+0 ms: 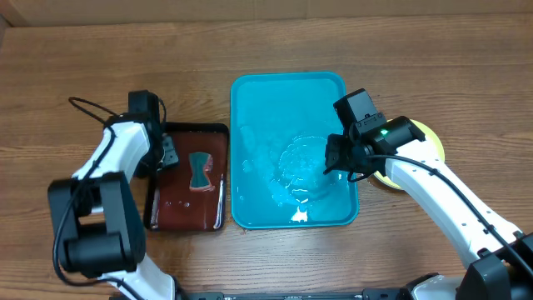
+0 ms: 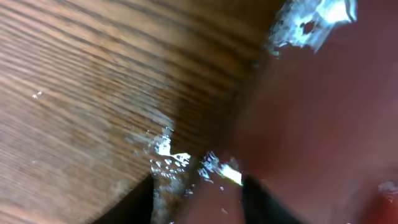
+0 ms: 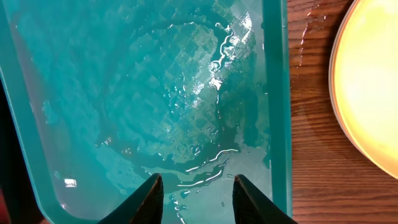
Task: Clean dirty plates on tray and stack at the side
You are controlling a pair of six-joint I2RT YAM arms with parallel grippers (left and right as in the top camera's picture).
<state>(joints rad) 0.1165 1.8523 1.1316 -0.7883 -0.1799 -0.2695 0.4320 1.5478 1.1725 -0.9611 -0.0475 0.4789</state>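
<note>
Right gripper [image 3: 198,182] hangs over the right side of the turquoise tray [image 3: 277,93]. Its fingers are partway open with nothing between them, just the wet tray floor showing in the gap. The yellow-green plate [image 3: 373,81] sits out on the wooden table [image 1: 83,50], off to the right of the fingers and past the tray rim, not touching the tray. Just ahead of the fingertips there's a round outline [image 3: 168,93] in the water; it could be a pale plate lying flat or just a ring of water, honestly can't tell. Left gripper [image 1: 169,152] is over at the left edge of the dark red-brown tray [image 1: 179,208], with a teal sponge [image 1: 200,169] lying in that tray off to the side of its fingers. Its wrist view is a blurry mess, so no telling how wide its fingers are or if they've got anything. Handling guess: these plates look like thin plastic, so light and stiff, not breakable, but slick when wet, and a flat one will likely cling to a wet floor. Best bet is probably pinching the raised rim, one finger over the lip and one under.
</note>
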